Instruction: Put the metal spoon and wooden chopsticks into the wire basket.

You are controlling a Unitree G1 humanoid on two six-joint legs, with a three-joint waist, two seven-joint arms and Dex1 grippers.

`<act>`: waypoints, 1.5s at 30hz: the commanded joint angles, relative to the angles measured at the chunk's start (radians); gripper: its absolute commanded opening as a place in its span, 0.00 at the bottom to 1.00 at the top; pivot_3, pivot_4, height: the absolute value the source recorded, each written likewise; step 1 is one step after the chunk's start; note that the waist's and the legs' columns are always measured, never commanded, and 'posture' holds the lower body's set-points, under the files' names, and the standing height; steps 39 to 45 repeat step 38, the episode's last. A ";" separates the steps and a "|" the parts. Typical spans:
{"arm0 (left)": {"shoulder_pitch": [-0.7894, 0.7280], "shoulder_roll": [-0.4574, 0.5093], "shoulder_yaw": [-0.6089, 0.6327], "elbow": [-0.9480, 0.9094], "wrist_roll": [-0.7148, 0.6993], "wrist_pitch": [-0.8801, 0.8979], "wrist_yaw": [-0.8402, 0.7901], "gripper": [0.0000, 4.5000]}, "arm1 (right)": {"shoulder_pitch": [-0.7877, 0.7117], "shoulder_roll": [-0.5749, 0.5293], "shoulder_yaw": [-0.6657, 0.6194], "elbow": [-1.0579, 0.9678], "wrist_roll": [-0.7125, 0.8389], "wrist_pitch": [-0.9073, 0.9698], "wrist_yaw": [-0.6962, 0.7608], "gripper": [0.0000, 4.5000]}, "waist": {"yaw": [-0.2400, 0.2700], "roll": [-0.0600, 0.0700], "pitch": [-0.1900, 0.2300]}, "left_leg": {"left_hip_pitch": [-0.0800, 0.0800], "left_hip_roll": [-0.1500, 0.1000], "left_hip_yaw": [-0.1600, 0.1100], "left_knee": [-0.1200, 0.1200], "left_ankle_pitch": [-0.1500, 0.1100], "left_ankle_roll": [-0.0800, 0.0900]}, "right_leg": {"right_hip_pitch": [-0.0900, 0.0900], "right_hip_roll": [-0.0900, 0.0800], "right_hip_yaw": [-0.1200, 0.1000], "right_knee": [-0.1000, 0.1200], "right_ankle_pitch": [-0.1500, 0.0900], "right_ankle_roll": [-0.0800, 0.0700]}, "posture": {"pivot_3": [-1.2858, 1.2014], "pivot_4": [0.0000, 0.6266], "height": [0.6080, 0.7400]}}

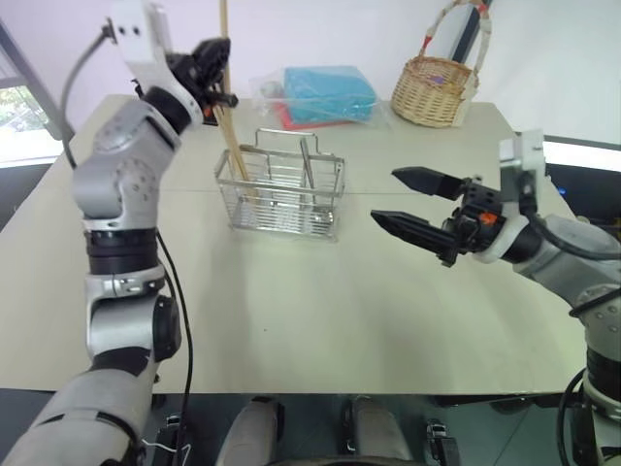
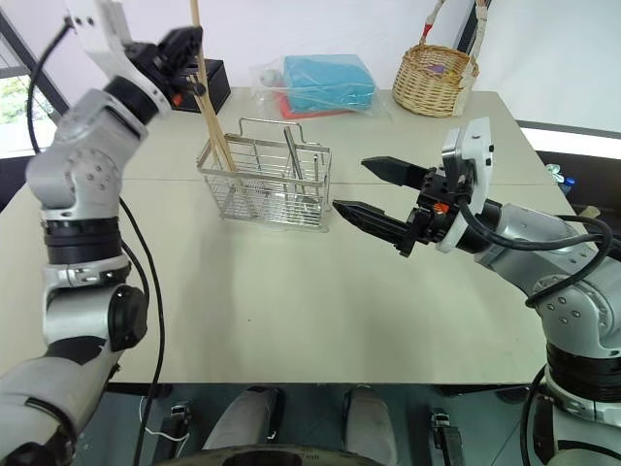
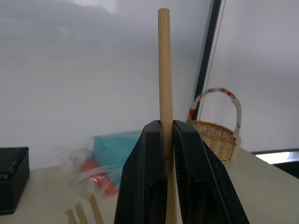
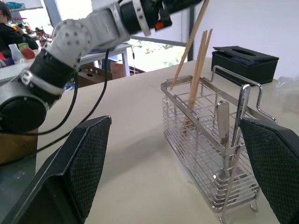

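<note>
On the beige table [image 1: 291, 320], the wire basket [image 1: 281, 199] holds wooden chopsticks [image 4: 198, 60] and the metal spoon [image 4: 223, 122]. At its 11 o'clock, the left gripper [image 1: 209, 60] is clamped on one chopstick [image 1: 233, 146] angled into the basket. At 3 o'clock, the right gripper [image 1: 412, 202] hovers, fingers spread apart.

A pale beige counter [image 1: 320, 320] fills most of the room's middle, its surface matte and evenly lit. Behind it rises a plain white wall [image 1: 369, 29] — a dark vertical strip [image 3: 205, 60] runs down it. On the left a window [image 1: 21, 116] lets in bright daylight, with green showing outside. In the right wrist view a second window [image 4: 159, 51] glows beyond a white table [image 4: 18, 67] with a cardboard box [image 4: 91, 74] under it — a person [image 4: 11, 30] in dark clothing sits far back.
</note>
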 commanded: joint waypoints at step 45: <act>0.406 0.856 0.152 -0.334 -0.120 0.049 -0.874 0.99 | -0.080 0.029 0.073 0.159 -0.204 -0.139 0.186 1.00 | -0.008 0.007 0.003 | 0.000 0.003 0.000 -0.003 -0.001 0.001 | -0.002 0.001 0.000 -0.003 -0.005 -0.009 | 0.52 0.24 0.40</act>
